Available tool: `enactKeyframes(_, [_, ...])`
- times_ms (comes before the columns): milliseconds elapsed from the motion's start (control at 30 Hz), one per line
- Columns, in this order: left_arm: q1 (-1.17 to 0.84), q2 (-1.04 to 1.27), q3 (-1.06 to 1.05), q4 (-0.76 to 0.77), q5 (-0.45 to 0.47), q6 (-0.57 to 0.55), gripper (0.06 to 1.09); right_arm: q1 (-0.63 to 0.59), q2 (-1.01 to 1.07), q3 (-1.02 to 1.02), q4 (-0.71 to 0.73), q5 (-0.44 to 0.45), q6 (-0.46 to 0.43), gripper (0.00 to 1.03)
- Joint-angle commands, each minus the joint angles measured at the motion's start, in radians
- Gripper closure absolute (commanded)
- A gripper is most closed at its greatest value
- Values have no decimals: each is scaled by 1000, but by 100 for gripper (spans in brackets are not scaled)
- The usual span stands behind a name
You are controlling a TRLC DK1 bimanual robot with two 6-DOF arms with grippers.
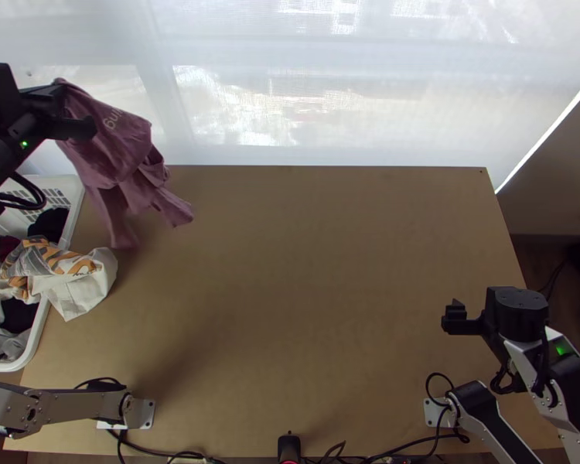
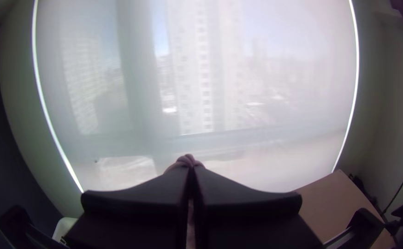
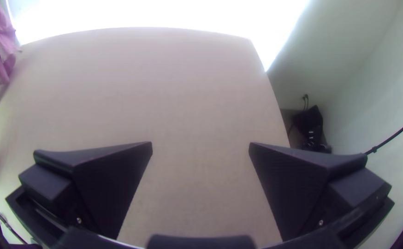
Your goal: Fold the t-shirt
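The left hand (image 1: 72, 114) is clamped on the dusty-mauve t-shirt (image 1: 124, 151), which hangs bunched in deep, loose folds over the far left of the bench (image 1: 305, 294), pale lettering on its upper part and its lower ends dangling unevenly. At the right, the right hand (image 1: 452, 317) has its fingers spread apart.

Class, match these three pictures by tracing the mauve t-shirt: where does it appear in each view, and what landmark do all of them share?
Top view: the t-shirt hangs at the upper left, near the white basket.
Left wrist view: a pinched bit of it pokes past the left claw.
Right wrist view: it hangs farther off, at the table's basket end.
Shared landmark: the wooden table.
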Motion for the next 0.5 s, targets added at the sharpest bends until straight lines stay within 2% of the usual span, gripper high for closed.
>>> enactKeyframes(0, [-270, 15, 23, -13, -3, -5, 105, -4, -3, 23, -22, 2, -3, 5])
enactKeyframes(267, [-615, 134, 21, -3, -8, -31, 105, -25, -16, 26, -31, 3, -6, 5])
enactKeyframes(467, [-790, 217, -4, -3, -6, -68, 105, -61, -12, 31, -22, 3, -5, 5])
